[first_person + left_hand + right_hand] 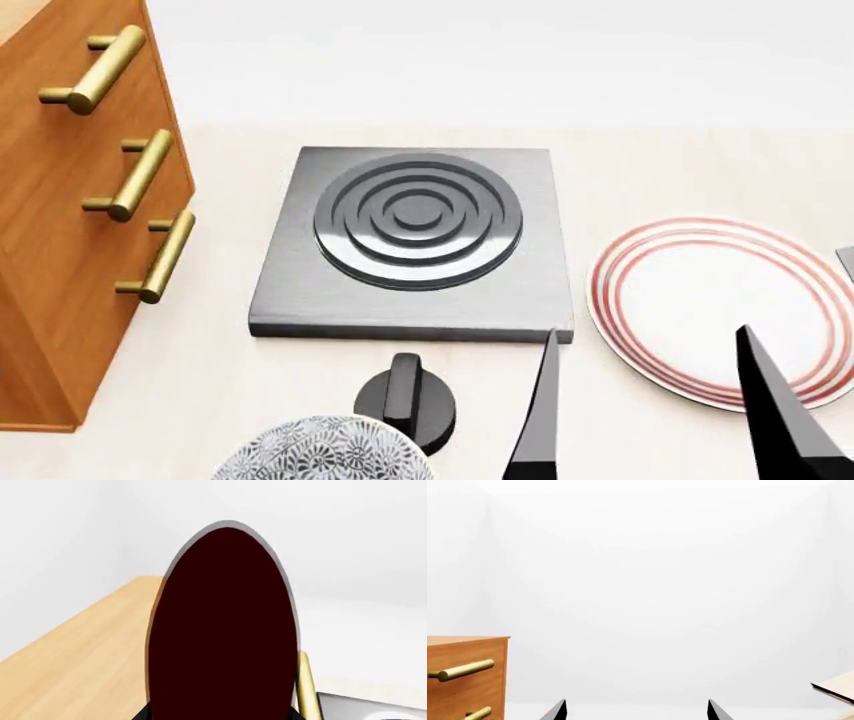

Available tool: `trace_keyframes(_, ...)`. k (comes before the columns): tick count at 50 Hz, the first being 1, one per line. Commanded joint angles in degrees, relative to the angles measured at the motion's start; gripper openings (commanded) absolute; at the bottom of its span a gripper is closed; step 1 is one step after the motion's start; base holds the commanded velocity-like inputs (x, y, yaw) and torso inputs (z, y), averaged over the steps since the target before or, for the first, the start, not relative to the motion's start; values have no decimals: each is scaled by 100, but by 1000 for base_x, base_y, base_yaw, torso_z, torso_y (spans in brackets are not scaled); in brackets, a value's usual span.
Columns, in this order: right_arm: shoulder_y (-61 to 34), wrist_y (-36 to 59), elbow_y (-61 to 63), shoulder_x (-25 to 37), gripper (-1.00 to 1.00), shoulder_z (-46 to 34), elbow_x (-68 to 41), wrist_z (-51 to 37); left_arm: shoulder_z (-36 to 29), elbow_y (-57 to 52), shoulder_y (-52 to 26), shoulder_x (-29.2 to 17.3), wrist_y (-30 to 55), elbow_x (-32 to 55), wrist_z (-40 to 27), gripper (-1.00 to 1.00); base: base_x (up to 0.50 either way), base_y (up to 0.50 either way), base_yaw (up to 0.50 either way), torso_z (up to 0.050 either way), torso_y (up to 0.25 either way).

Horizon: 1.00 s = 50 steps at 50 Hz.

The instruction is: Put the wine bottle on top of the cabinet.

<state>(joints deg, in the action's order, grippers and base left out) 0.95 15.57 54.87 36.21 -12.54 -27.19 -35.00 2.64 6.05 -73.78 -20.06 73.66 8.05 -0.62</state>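
A: Left wrist view: what fills it?

B: A dark, near-black oval shape point(223, 630) with a pale grey edge, close against the lens; it may be the wine bottle, though nothing here confirms that; beside it runs the light wooden top of the cabinet point(87, 650), and a brass bar handle point(307, 685) shows at the shape's far side; a grey slab corner point(353, 705) sits low behind it. The left gripper's fingers are hidden, so whether its jaws hold anything cannot be told.

A: And the head view?

B: The cabinet point(67, 230), orange-brown, stands at the left with three brass handles point(134, 175) on its drawer fronts; a square grey hob plate point(416, 240) with raised rings lies mid-counter; a black knob point(404, 398) sits just in front of it; a patterned bowl point(327, 452) shows at the lower edge; a white plate with red rings point(694, 300) lies to the right. The right gripper point(654, 400) hangs over the counter near the plate, its two black fingers set wide apart with nothing between them. No bottle appears here.

A: Right wrist view?

B: Mostly white wall; the cabinet's corner point(467, 680) with two handles at one edge; the two fingertips point(557, 711) stand well apart and bare; a pale object's edge point(835, 687) juts in at the opposite side.
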Motion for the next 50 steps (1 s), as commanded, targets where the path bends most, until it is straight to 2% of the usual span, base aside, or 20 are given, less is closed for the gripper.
trace_keyframes(1,7,-32,-35,13,100,-39,23,-4,255,-90,597,15,-144,29,-158,-100,0,0,3,0,0)
trace_keyframes(32,-39,-27,-29,66,100,-88,-4,-69,322,56,772,36,-466,39,-215,-100,-1,0,1,0,0)
trace_keyframes(33,-32,-42,-44,63,100,-92,-1,-63,308,47,771,30,-518,23,-228,100,0,3,0,0,0)
trace_keyframes(50,-19,-96,-64,85,100,-115,-29,-65,361,81,760,46,-727,-14,-338,100,0,0,0,0,0)
